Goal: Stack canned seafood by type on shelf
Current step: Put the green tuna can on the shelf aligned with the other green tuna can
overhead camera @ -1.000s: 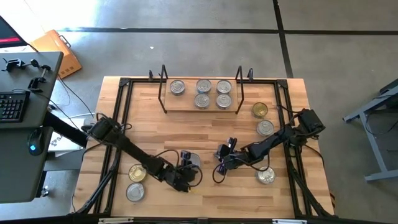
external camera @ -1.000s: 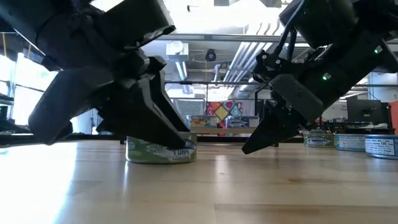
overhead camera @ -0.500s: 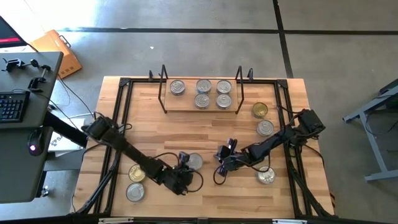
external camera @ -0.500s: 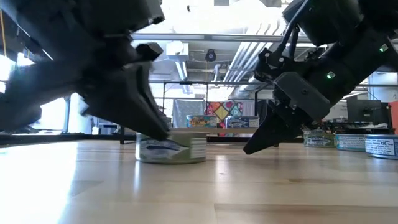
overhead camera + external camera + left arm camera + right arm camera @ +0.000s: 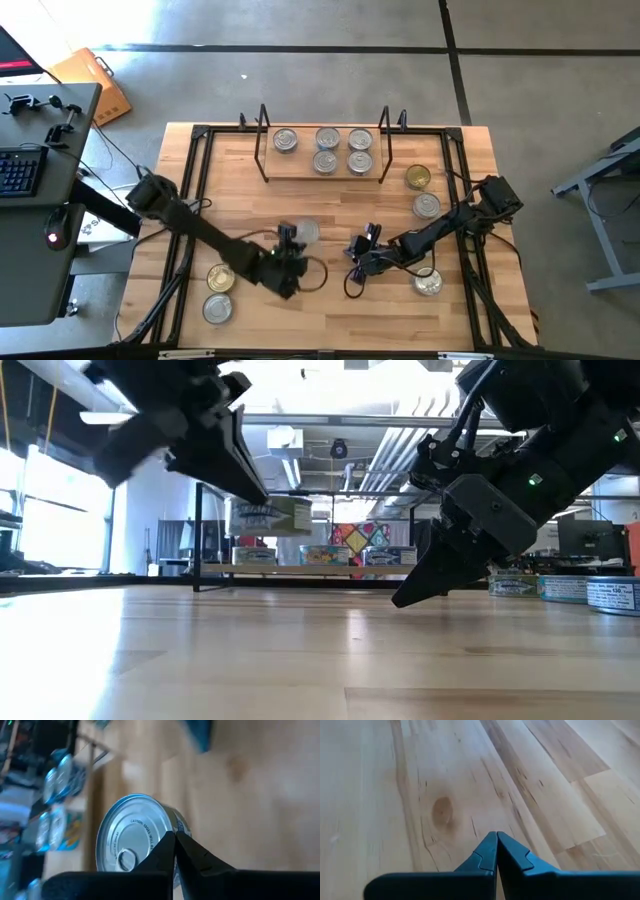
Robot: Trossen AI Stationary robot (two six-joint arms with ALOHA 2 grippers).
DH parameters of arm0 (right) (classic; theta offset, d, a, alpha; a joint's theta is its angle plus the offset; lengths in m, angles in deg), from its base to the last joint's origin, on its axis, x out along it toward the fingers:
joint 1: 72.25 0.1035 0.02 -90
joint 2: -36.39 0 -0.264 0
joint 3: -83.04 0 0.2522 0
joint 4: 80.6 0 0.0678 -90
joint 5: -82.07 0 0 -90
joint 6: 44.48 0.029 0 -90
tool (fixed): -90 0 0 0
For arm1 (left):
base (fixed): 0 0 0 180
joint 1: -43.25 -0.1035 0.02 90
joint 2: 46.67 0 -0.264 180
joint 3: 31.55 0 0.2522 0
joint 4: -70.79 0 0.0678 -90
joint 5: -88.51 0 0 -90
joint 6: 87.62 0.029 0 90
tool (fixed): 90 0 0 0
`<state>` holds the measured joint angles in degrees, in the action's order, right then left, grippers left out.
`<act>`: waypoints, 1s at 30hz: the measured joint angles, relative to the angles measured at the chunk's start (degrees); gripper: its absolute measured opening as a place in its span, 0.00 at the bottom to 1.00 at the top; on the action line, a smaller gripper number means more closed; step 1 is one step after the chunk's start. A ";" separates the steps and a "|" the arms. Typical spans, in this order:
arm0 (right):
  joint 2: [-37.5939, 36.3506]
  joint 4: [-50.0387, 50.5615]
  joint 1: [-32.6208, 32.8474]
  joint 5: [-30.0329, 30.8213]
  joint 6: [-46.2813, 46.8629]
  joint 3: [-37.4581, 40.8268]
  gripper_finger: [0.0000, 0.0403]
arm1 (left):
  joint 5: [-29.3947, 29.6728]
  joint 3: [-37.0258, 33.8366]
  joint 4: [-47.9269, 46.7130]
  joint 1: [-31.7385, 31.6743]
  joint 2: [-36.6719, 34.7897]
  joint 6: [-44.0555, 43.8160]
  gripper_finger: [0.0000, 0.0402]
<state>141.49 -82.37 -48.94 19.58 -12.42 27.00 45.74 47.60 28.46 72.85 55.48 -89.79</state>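
Note:
My left gripper [image 5: 293,240] is shut on a silver-topped tin of canned seafood [image 5: 131,840], held up over the table's middle [image 5: 268,517]. My right gripper [image 5: 352,272] hovers shut just above the bare wood to its right [image 5: 496,836], holding nothing. The shelf [image 5: 322,177], a light wood board in a black wire frame, stands at the far edge with several silver-topped tins [image 5: 327,139] on it. Loose tins rest on their bases on the table: a gold [image 5: 221,278] and a silver one [image 5: 217,309] near left, a gold [image 5: 418,178] and two silver ones [image 5: 427,205] [image 5: 429,283] at the right. My left gripper has the tin by the rim of its top [image 5: 165,831], where the two fingertips meet; the fingers hide what lies between them. They slant down at it from the near left. The tin is lifted clear of the table and slightly tilted.
A black table frame [image 5: 195,170] runs around the wooden top. Cables [image 5: 322,280] trail from both arms onto the wood. Bare wood lies between the shelf and the arms.
My left gripper has shut on the silver-topped tin, which stood on the table between its open fingers, and has risen with it toward the far edge while tipping its wrist. The tin, first nudged along the wood, now hangs clear of the table.

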 joint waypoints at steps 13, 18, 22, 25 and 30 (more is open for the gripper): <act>0.00 0.00 0.26 0.00 -0.04 -0.02 0.00 | -4.97 0.02 -4.11 -24.36 -2.08 7.98 0.00; 0.00 0.02 0.58 0.00 -0.04 -0.02 0.00 | -11.17 0.02 -4.25 -32.56 -2.05 11.54 0.00; 0.00 0.02 1.07 0.00 -0.11 -0.02 0.00 | -15.63 0.02 -4.55 -35.70 -2.05 12.43 0.00; 0.00 0.02 1.41 0.00 -0.08 -0.02 0.00 | -15.68 0.02 -4.68 -37.00 -2.05 13.03 0.00; 0.00 0.02 1.60 0.07 -0.01 -0.02 0.00 | -14.94 0.02 -6.99 -38.15 -2.05 10.28 0.04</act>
<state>141.49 -82.35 -47.35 19.65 -12.44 26.97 30.80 47.62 21.47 34.70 53.42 -79.51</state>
